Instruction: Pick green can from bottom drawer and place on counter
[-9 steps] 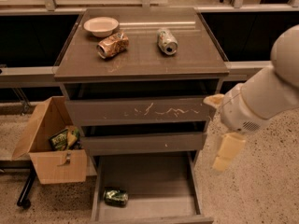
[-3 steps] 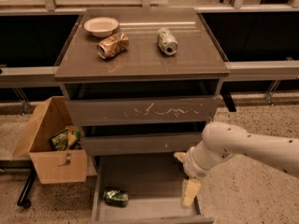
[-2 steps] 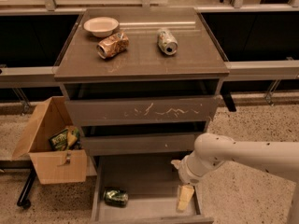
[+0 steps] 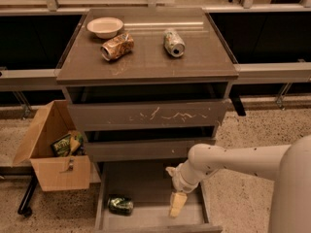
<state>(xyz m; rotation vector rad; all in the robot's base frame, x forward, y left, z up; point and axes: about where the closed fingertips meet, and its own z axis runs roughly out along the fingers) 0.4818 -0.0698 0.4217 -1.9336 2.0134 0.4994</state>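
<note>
The green can [image 4: 120, 204] lies on its side on the floor of the open bottom drawer [image 4: 146, 186], near the front left corner. My gripper [image 4: 174, 188] hangs over the drawer's right half, well to the right of the can and apart from it. Its pale yellow fingers [image 4: 177, 204] are spread open and hold nothing. The white arm reaches in from the lower right. The counter [image 4: 146, 59] is the glossy grey-brown cabinet top above the drawers.
A tan-gold can [image 4: 117, 46], a silver-white can [image 4: 174, 42] and a white bowl [image 4: 105, 26] sit on the counter. The scratched drawer front [image 4: 146, 115] juts out above the bottom drawer. A cardboard box [image 4: 53, 152] with packets stands at the left.
The arm has come down from beside the cabinet's right side into the bottom drawer and edged left towards the green can. The can has not moved.
</note>
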